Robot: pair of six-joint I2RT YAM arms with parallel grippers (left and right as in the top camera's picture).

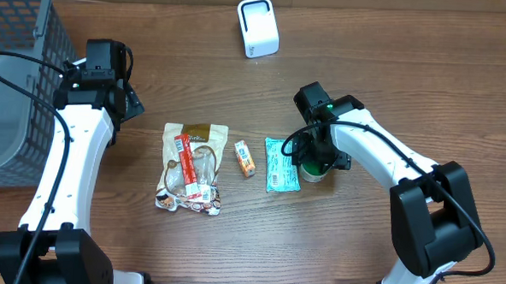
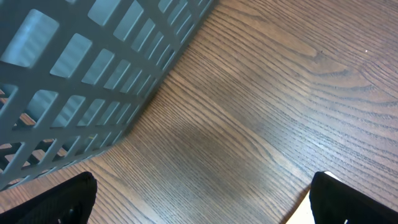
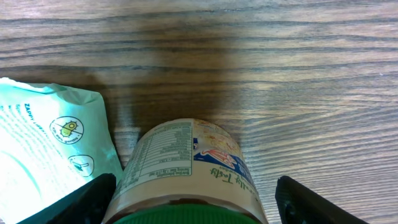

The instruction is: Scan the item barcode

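Observation:
A jar (image 3: 186,168) with a green lid and a printed label stands on the wood table, just right of a teal packet (image 3: 43,143). My right gripper (image 3: 199,202) is lowered over the jar (image 1: 313,172), open, one finger on each side. The left finger is close against the jar's side; a gap shows between the jar and the right finger. A white scanner (image 1: 258,27) stands at the far edge of the table. My left gripper (image 2: 202,199) is open over bare wood beside the basket, with nothing between its fingers.
A grey mesh basket (image 1: 16,80) fills the far left. In the middle of the table lie a clear snack bag (image 1: 192,168), a small orange packet (image 1: 245,157) and the teal packet (image 1: 282,165), which touches the jar's left side.

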